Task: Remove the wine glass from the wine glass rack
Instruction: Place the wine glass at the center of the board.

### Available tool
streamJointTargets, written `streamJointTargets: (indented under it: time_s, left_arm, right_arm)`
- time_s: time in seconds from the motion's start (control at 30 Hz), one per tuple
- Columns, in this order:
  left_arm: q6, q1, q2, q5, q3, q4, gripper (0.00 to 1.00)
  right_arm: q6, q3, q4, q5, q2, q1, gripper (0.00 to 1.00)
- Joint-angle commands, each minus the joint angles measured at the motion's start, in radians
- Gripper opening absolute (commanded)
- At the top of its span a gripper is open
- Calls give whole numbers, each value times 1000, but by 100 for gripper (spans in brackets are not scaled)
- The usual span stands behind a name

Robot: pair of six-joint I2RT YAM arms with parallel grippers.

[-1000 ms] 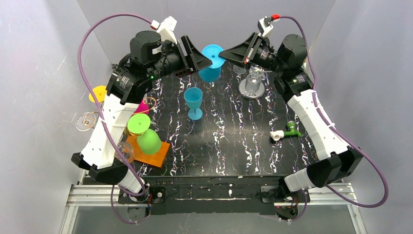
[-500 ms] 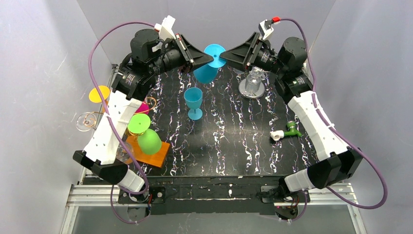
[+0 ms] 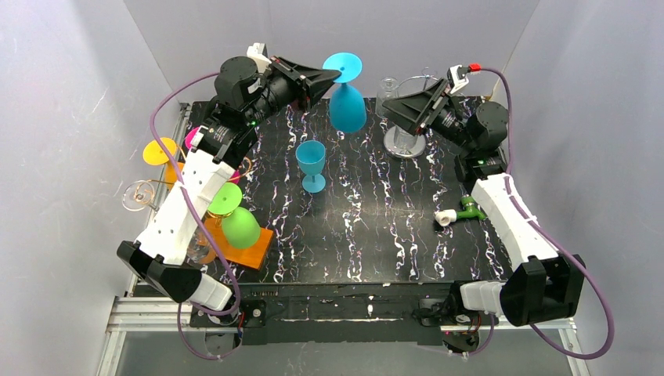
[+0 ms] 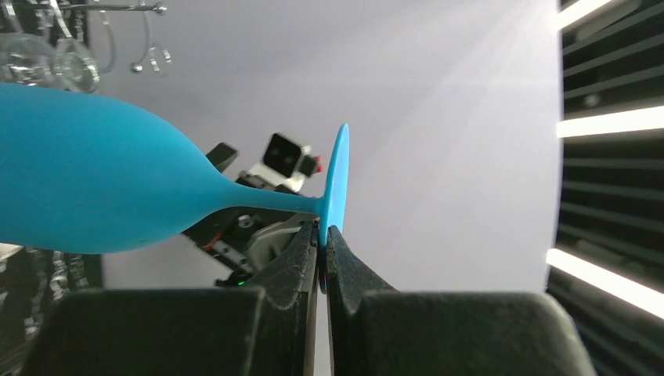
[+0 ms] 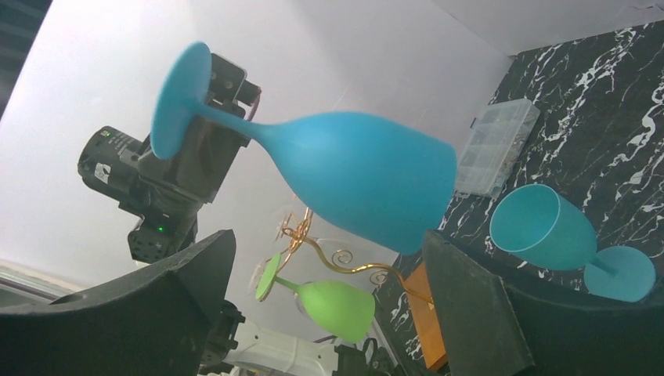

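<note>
Table (image 3: 368,235): black, white-veined
Fitting (image 3: 467,209): green and white, right side
Box (image 5: 496,147): clear, on table
Goblet (image 3: 311,160): teal, upright

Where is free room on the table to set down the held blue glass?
The widest bare patch of the table is its near middle, between the wooden rack base and the green fitting. Crowded: the far side, with the standing teal glass and the clear glass.

Top external: fixed, high, looking down on the whole table (image 3: 376,227); blue wine glass (image 3: 347,108) small, toward the far edge.
Left wrist: very close, side-on just below the glass, facing the right arm (image 4: 283,154) beyond it.
Right wrist: near, from the opposite side, facing the left arm (image 5: 149,184) beyond it.
Shared by all three: the glass.
</note>
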State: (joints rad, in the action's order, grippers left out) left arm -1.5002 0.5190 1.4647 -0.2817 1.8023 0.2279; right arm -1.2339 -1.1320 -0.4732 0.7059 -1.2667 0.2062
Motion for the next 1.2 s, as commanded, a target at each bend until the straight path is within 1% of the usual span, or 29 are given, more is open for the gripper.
streamJointTargets:
  time_s: [0.0,0.13,0.2,0.3,0.5,0.63,0.8,0.87,1.0,1.17]
  left_arm:
    - [-186,-4,-70,102,-18,-176,0]
    - [-246,-4,-60,124,5,-208,0]
    - [-283,-4,-46,116,15,-220,0]
    - [-336,-2,-29,105,18,-268,0]
    - [-374,-2,-34,109,20,-288,0]
    - [-396,-1,-31,96,21,-288,0]
    - [-414,-2,-43,91,-7,-298,0]
    - [-426,-2,-38,79,-9,-310,0]
    - [-452,4,-33,64,-27,-352,0]
    - [-469,7,-54,72,-74,-388,0]
  right_arm:
    - [-48,34,-210,-25,25,1,98]
    - [-120,73,-331,-36,-3,2,98]
    - [-180,76,-426,-44,-23,7,99]
    - [-233,55,-516,-66,-64,32,98]
    - [-265,7,-567,-106,-120,65,96]
    - [-335,-7,-676,-119,-161,69,92]
    - [-453,-14,-848,-149,-212,94,81]
    - [-479,-13,-886,-159,-225,107,71]
    - [-549,4,-989,-216,-246,110,60]
    - [-613,9,-1088,-274,-272,111,37]
